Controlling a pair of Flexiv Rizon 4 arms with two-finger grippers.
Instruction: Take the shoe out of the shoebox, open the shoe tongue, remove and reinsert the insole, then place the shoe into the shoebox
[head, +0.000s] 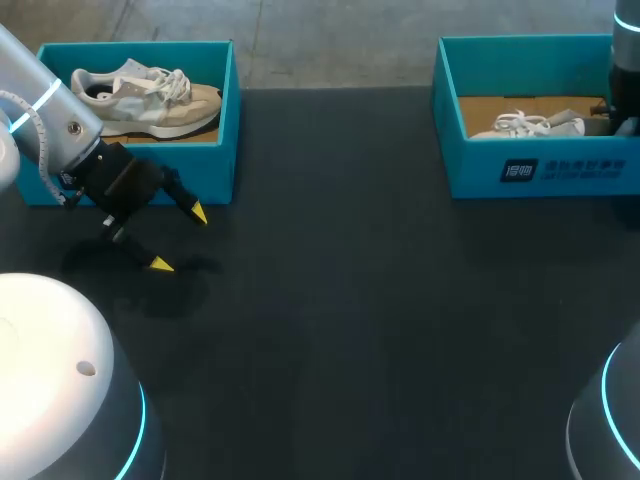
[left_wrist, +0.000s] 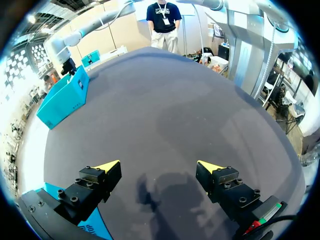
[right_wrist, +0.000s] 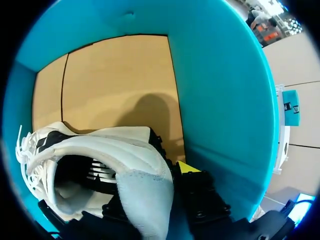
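A white padded sneaker (right_wrist: 125, 150) with loose laces lies in the teal cardboard shoebox (right_wrist: 220, 100), its rounded heel against the right gripper (head: 620, 126); whether that gripper clasps it cannot be told. The left gripper (left_wrist: 157, 167) hovers over the matte dark counter (head: 350, 300), its wedge-tipped fingers spread wide.

**Dark counter, two teal boxes**

The counter (head: 350, 300) is dark and matte. Two open-topped teal boxes stand directly on it. The right box (head: 540, 172) sits at the counter's far edge. The left box (head: 232, 140) is well apart from it, along the same far edge, with bare counter between them.
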